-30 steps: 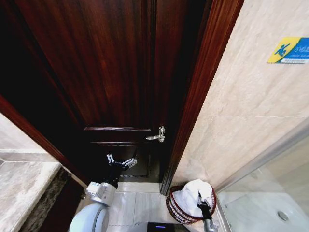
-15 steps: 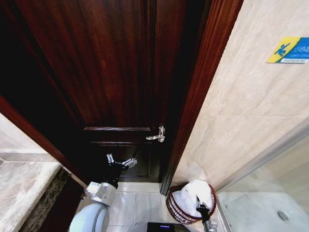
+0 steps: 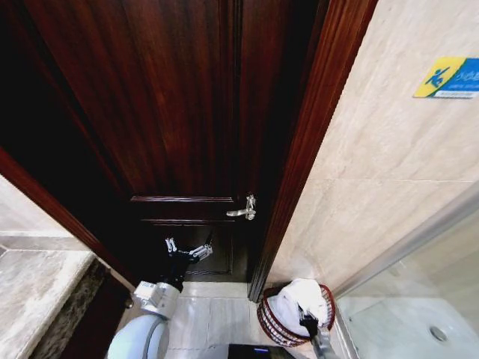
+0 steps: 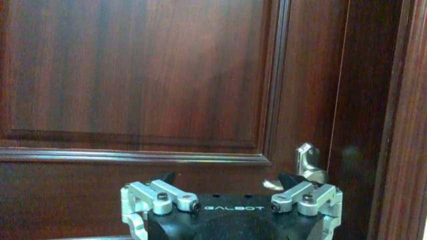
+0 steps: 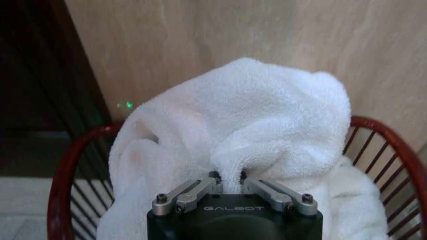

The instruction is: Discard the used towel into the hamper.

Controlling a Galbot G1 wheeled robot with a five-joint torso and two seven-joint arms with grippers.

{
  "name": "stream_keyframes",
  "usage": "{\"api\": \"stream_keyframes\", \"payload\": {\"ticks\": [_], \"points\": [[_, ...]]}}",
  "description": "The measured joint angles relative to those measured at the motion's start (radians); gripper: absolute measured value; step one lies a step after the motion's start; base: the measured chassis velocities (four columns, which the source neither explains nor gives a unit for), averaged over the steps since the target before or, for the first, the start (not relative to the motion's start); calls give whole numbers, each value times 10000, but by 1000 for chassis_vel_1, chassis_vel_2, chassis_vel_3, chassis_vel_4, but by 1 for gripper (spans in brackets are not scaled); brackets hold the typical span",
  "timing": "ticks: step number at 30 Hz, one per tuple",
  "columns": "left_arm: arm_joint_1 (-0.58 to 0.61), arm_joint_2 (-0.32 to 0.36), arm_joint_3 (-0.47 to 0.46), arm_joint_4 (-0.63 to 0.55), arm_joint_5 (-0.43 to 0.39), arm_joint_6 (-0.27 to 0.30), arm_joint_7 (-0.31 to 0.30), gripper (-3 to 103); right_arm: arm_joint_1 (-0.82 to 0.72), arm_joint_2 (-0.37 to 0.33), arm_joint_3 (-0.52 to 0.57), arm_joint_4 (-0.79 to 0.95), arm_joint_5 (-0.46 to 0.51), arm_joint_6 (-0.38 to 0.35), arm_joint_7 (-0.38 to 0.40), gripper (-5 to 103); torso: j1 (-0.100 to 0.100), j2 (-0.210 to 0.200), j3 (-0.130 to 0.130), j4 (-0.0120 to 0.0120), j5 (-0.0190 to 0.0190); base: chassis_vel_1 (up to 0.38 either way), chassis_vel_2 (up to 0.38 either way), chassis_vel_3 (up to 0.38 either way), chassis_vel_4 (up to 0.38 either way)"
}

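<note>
The white towel (image 3: 298,301) (image 5: 257,125) is heaped inside the hamper (image 3: 268,323), a round red-brown basket of thin bars standing on the floor by the tiled wall. It bulges above the rim (image 5: 64,172). My right gripper (image 3: 307,324) (image 5: 227,177) is over the hamper, shut on a fold of the towel, with its fingertips pinched together in the cloth. My left gripper (image 3: 187,250) (image 4: 229,179) hangs open and holds nothing in front of the dark wooden door, a little way from it.
The dark wooden door (image 3: 179,112) with a metal handle (image 3: 245,209) (image 4: 308,162) fills the space ahead. A beige tiled wall (image 3: 374,187) stands behind the hamper. A stone counter (image 3: 37,292) lies at the left, and a glass shower partition (image 3: 419,314) at the right.
The right gripper has drawn slightly down and back with the towel, and the towel sits a little lower in the hamper. The left arm has not moved.
</note>
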Motion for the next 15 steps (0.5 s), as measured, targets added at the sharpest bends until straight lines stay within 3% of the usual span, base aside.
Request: {"api": "stream_keyframes", "payload": {"ticks": [9,15], "points": [[0,0,0,0,1,0,0,100,235,-18,-13,-323,-553,-805,11,5,0,0,0,1,1,0,0,0,0],[0,0,0,0,1,0,0,100,516,-154,4,-589,-973,-1848,149,5,0,0,0,1,2,0,0,0,0]]}}
